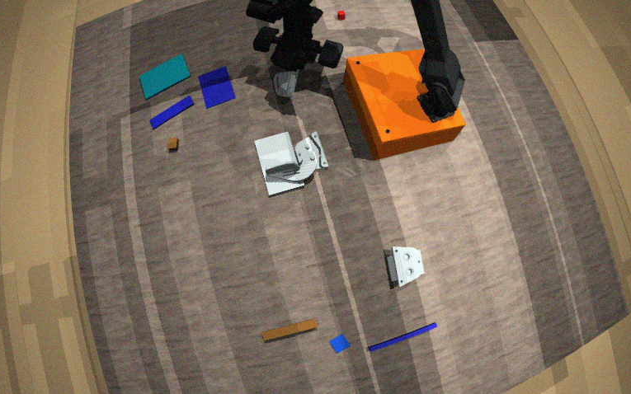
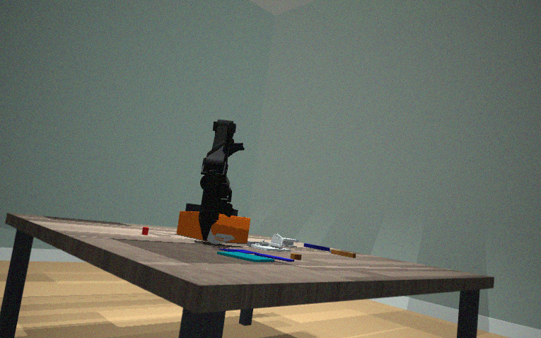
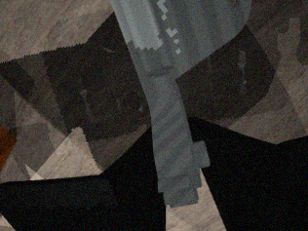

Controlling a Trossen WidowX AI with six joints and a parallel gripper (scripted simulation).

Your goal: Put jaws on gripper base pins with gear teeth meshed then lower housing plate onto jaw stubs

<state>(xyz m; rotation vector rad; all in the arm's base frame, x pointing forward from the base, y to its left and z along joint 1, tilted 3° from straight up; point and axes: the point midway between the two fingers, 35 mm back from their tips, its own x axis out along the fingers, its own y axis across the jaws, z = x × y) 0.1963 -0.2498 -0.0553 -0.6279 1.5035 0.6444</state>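
My gripper [image 2: 206,237] [image 3: 174,128] is shut on the narrow arm of a grey jaw [image 1: 284,84] [image 2: 223,239] [image 3: 173,157], low at the table beside the orange box. The jaw's broad pad shows at the top of the wrist view. The fingertips are hidden in the top view. Near the table's middle, a broad white plate [image 1: 272,152] adjoins a curved white part [image 1: 305,171] and a smaller plate with small holes; I cannot tell whether they are joined. A white trapezoid plate [image 1: 413,274] with two round features lies farther off; it looks like the housing plate.
An orange box [image 1: 386,107] [image 2: 237,226] stands right of the gripper, with the arm's black base on it. Teal [image 1: 164,77] and blue [image 1: 217,87] plates lie left. Blue strips, wooden blocks, a small blue square [image 1: 339,343] and a red cube [image 1: 341,15] lie around.
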